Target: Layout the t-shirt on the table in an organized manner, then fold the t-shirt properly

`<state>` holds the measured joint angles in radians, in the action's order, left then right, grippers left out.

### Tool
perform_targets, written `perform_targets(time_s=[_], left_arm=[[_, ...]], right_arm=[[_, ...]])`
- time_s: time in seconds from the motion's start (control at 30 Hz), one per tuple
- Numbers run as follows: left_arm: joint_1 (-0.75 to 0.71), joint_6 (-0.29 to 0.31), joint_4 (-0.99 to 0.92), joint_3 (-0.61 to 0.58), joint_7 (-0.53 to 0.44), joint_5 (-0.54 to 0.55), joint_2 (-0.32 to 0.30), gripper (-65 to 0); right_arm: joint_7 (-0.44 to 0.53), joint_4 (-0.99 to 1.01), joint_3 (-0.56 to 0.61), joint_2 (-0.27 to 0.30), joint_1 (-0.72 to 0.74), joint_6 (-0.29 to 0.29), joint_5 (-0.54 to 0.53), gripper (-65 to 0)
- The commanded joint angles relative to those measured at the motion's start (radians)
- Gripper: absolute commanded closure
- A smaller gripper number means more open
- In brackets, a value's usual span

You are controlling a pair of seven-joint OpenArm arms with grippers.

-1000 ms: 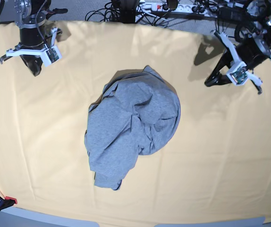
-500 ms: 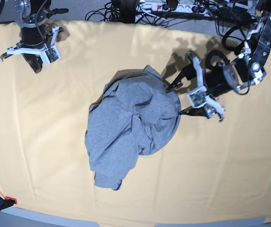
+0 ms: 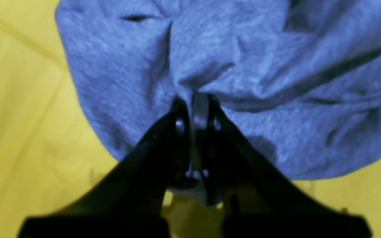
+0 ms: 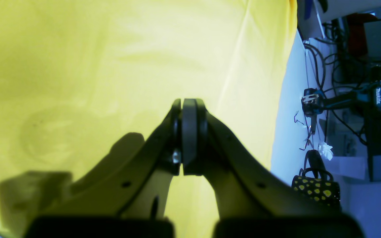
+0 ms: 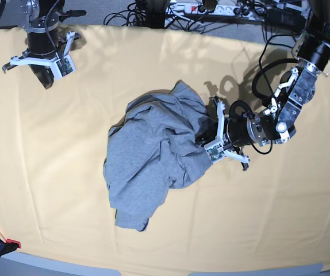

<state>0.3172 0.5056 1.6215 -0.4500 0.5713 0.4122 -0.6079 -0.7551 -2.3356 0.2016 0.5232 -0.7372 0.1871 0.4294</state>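
While left fingers [image 3: 195, 109] pinch crumpled t-shirt [image 5: 159, 155] edge, right fingers [image 4: 189, 112] pressed together, well apart

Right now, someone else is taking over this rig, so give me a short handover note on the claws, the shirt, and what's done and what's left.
Left claw: shut on a pinch of the t-shirt at its edge nearest that arm.
Right claw: shut and holding nothing, hanging over bare table near the far corner.
T-shirt: a crumpled heap in the middle of the table, lettering not visible.
Done: only a first grip on the fabric.
Left: pull it out flat, smooth it, then do every fold.
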Motion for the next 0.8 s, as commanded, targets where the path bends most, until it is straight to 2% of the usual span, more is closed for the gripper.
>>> perform_targets(time_s=[0.0,0.1,0.2,0.33,0.47,0.6,0.73,0.77], left_arm=[[0.039,-0.008,0.028,0.026,-0.005,0.008,-0.024,0.0],[0.055,-0.008,0.078,0.082,0.021,0.027,-0.076,0.0],[0.054,0.009,0.129,0.184,0.027,0.097,-0.151,0.0],[0.054,0.081,0.144,0.347,0.054,0.258,-0.241,0.0],[0.041,0.112,0.144,0.47,0.112,0.366,-0.303,0.0],[-0.011,0.131,0.137,0.529,0.165,0.37,-0.348,0.0],[-0.082,0.13,0.11,0.533,0.179,0.326,-0.377,0.0],[-0.102,0.131,0.105,0.533,0.184,0.326,-0.376,0.0]], right_arm=[[0.022,-0.021,-0.005,0.009,-0.005,0.011,0.015,0.0],[0.048,-0.021,-0.005,0.009,-0.005,0.007,0.011,0.0],[0.071,-0.021,-0.005,0.009,-0.005,-0.045,0.008,0.0],[0.114,-0.021,-0.005,0.009,0.012,-0.108,-0.098,0.0],[0.16,-0.021,-0.005,0.009,0.038,-0.195,-0.202,0.0],[0.19,-0.021,-0.005,0.01,0.09,-0.298,-0.294,0.0],[0.195,-0.021,-0.005,0.01,0.142,-0.319,-0.334,0.0],[0.199,-0.021,-0.005,0.01,0.154,-0.319,-0.353,-2.0]])
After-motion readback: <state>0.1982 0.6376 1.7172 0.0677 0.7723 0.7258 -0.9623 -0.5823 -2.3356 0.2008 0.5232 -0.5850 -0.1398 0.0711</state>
